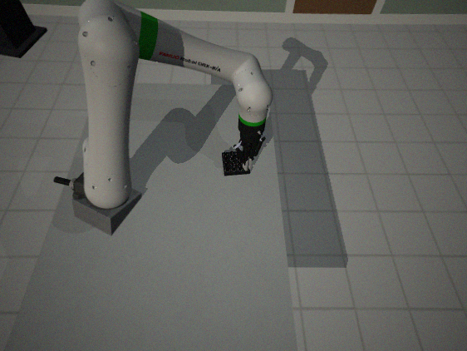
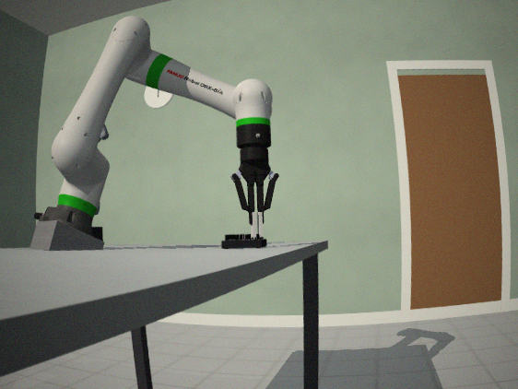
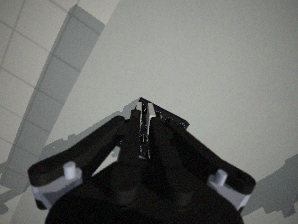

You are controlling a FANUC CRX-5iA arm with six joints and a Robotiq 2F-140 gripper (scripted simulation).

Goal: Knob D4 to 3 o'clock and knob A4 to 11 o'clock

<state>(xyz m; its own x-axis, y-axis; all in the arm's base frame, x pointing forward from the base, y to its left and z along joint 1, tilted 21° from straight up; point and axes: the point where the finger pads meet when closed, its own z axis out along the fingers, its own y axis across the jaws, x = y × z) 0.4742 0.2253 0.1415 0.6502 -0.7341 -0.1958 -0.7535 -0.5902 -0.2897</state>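
The black knob box [image 1: 231,165] [image 2: 232,244] [image 3: 172,118] stands flat on the table. My gripper [image 1: 248,168] [image 2: 256,236] [image 3: 143,109] points down over the box, its pale fingertips close together with a narrow gap. They reach down to the knobs near one corner, at the box's lower right in the top view. The gripper appears shut on a corner knob, which the fingertips hide. In the wrist view the box lies turned, partly under the fingers. Knob names, white lines and the socket cannot be made out, so I cannot tell which knob it is.
The other knobs stand close beside the fingers, toward the arm's base in the top view. The table [image 1: 166,270] [image 2: 138,281] has its edge a short way beyond the box. The arm's base block [image 1: 97,213] [image 2: 66,237] stands at the left.
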